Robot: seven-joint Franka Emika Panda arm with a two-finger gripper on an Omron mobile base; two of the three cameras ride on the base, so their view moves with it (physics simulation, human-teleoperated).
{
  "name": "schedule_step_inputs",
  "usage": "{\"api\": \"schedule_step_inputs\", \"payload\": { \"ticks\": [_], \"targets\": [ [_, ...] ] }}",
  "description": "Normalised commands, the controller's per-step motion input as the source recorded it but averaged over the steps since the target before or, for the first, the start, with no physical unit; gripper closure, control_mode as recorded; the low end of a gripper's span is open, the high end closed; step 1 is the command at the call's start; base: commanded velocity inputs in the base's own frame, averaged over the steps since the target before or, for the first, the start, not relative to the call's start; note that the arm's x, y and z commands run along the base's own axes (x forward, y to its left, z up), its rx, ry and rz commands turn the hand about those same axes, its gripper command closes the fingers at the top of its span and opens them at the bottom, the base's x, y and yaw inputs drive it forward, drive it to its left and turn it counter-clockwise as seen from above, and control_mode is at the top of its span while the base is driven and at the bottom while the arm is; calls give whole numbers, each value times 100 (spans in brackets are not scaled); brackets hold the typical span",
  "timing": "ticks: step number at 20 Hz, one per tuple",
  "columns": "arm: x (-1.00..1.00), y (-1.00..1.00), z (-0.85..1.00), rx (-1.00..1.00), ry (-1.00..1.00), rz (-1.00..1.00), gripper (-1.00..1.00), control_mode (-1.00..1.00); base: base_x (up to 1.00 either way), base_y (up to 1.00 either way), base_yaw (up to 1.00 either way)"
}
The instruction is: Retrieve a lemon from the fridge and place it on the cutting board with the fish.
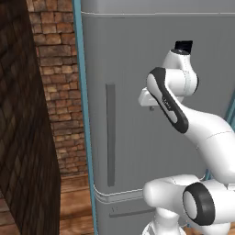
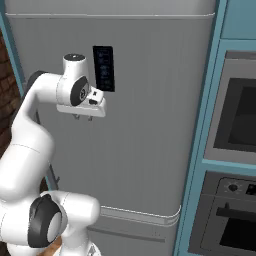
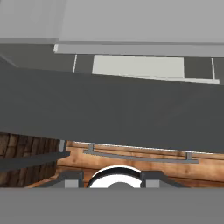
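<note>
Leftmost stands a brick wall, then the closed fridge with its long vertical handle. Before the door hangs the gripper, pointing down; its fingers are spread apart. Rightmost are the ovens.

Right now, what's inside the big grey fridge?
Can't tell. The fridge has its door shut, so whatever is inside is covered. You can see its grey front and long handle.
</note>
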Motion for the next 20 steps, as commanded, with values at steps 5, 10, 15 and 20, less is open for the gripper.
{"api": "schedule_step_inputs", "payload": {
  "ticks": [5,10,15,20],
  "targets": [
    [-1,0,0,0,0,0,-100,100,-15,0,0],
    [0,0,0,0,0,0,-100,100,-44,11,0],
    [0,0,0,0,0,0,-100,100,-44,25,0],
    [0,0,0,0,0,0,-100,100,-21,47,-1]
  ]
}}
